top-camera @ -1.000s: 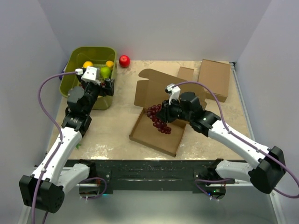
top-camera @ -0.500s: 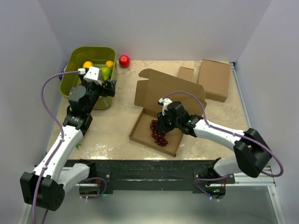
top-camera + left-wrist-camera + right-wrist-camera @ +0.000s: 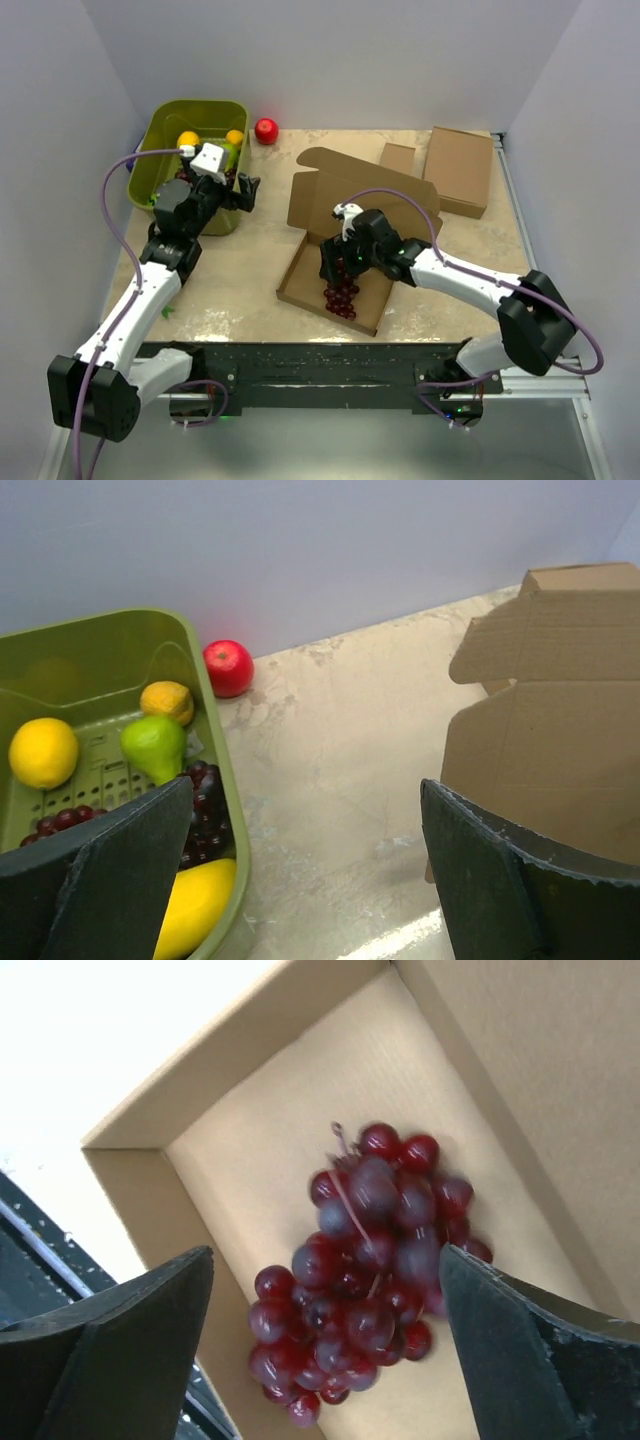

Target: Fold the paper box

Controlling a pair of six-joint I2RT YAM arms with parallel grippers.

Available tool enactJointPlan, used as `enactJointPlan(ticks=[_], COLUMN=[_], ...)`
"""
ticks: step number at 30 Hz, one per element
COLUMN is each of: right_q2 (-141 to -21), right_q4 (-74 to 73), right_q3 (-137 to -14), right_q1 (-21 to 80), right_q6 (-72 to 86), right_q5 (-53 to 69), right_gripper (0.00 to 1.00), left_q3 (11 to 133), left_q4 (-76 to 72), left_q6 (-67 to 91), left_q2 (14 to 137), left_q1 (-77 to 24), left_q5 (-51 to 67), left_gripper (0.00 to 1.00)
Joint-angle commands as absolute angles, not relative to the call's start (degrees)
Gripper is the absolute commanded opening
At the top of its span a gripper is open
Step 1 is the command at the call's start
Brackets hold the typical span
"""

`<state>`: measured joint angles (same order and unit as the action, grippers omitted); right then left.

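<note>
The paper box [image 3: 303, 273] lies open mid-table, a shallow brown tray with its lid [image 3: 335, 190] standing up behind it. A bunch of red grapes [image 3: 340, 293] rests inside the tray, loose on the cardboard floor [image 3: 250, 1150]. My right gripper [image 3: 337, 264] hovers just above the grapes [image 3: 370, 1260], open, its jaws wide on either side and not touching them. My left gripper [image 3: 246, 190] is open and holds nothing, between the green bin and the box lid [image 3: 545, 750], above bare table.
A green bin [image 3: 163, 125] at the back left holds a lemon [image 3: 43, 752], a pear [image 3: 155, 745], an orange, dark grapes and a yellow fruit. A red apple [image 3: 266, 130] sits just right of it. A small brown box [image 3: 398, 158] and a flat brown box [image 3: 460, 170] lie at the back right.
My right gripper carried the grapes down into the box tray, then opened and let them go. My left gripper swung a little right, away from the bin.
</note>
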<state>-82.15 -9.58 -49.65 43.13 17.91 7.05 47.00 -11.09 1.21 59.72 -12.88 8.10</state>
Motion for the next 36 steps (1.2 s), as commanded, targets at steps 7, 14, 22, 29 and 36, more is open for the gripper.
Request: enactJointPlan(ticks=[7,14,22,29,36], right_q2=[-71.6,-67.7,-67.7,-66.8,-65.5], right_q4=[-19.4,-25.1,-23.7,-14.0,-13.2], right_q3=[-62.3,-76.4,-78.7,-70.9,-68.5], right_q1=[43.2,42.6,20.1,6.2,4.9], right_q6=[13.9,9.0,13.4,22.2,22.2], right_q5=[2.6,-7.7,9.6,23.5,24.2], right_gripper=[0.99,0.99,0.99,0.99,0.99], left_q3=[49.7,52.1,55.4,61.1,63.5], left_q4=[-12.4,-11.4,-11.9,-7.9,-5.9], left_q6=[0.7,1.9,2.5,0.3,-2.1], left_q2=[64.9,70.4,76.2,81.6,87.3], left_q1=[-13.3,-13.3,-13.3,-13.3,-13.3], left_q5=[22.4,24.5,25.3,25.7,29.0], left_gripper=[1.00,0.99,0.97,0.97,0.96])
